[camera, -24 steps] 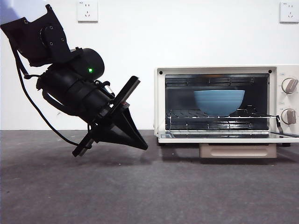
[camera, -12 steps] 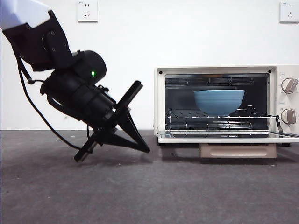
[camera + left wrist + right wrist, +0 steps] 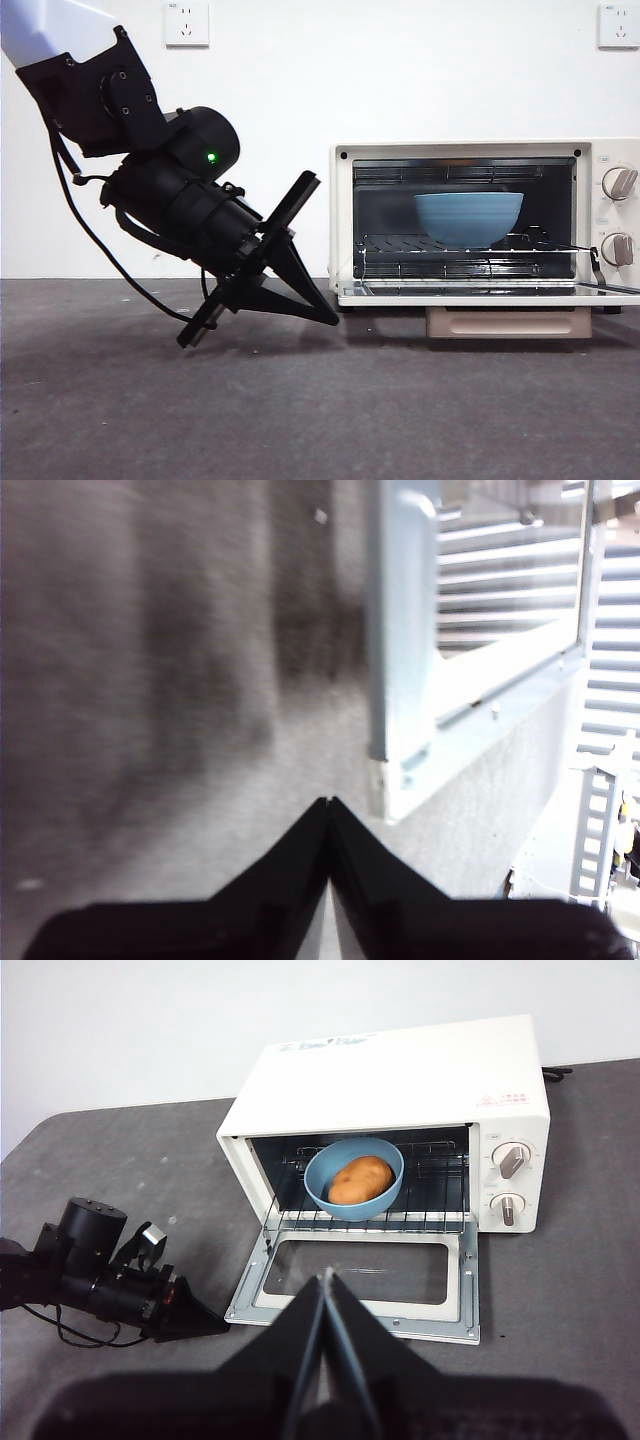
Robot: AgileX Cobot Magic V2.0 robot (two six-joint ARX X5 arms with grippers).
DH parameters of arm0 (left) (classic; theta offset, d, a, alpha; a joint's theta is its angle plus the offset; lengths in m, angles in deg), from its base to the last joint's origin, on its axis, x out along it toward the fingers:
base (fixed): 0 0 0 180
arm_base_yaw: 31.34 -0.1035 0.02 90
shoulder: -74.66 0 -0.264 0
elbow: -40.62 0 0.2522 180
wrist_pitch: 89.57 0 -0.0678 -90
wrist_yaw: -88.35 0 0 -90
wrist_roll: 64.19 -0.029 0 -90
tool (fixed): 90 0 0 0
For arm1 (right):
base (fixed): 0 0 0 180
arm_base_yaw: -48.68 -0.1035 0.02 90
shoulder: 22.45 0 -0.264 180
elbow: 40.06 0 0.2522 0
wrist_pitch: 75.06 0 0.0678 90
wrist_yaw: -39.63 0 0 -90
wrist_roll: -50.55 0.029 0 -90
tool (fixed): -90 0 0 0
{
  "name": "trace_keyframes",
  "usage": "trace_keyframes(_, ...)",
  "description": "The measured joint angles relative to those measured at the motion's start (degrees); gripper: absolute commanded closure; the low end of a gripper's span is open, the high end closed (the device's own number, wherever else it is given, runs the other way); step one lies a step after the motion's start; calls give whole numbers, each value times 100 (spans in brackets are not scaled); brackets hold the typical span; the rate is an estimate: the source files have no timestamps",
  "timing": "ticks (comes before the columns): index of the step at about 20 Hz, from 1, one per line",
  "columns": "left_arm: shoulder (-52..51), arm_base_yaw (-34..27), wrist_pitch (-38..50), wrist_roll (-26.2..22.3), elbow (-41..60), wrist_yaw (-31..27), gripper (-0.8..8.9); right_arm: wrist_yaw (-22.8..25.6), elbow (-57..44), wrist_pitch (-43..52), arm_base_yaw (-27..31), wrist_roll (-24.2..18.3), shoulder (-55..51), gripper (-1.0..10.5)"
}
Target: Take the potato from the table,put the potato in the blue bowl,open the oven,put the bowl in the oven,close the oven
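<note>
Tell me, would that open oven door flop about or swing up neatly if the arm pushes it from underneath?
The oven door looks like a stiff metal frame with a glass pane, lying flat, so it would probably swing up in one piece on its hinge. The left gripper, jaws shut, sits low by its corner. Smooth metal might let the tips slip.

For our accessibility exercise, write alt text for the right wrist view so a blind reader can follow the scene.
A cream-white oven stands on a dark grey table with its door folded down flat, and on its rack sits the blue bowl holding the potato. The left gripper, jaws shut, lies low by the door's corner; the right gripper, also shut, hangs above, in front of the door.
</note>
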Motion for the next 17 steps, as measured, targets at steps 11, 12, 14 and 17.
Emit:
trace_keyframes(11, 101, 39, 387, 361, 0, 7, 820, -2, 0, -2, 0, 0, 0, 958)
trace_keyframes(12, 103, 39, 413, 369, 0, 33, 820, -2, 0, -4, 0, 0, 0, 958)
trace_keyframes(14, 107, 35, 542, 470, 0, 109, 820, -2, 0, -9, 0, 0, 0, 958)
trace_keyframes(17, 111, 31, 710, 667, 0, 168, 820, -2, 0, -15, 0, -2, 0, 959)
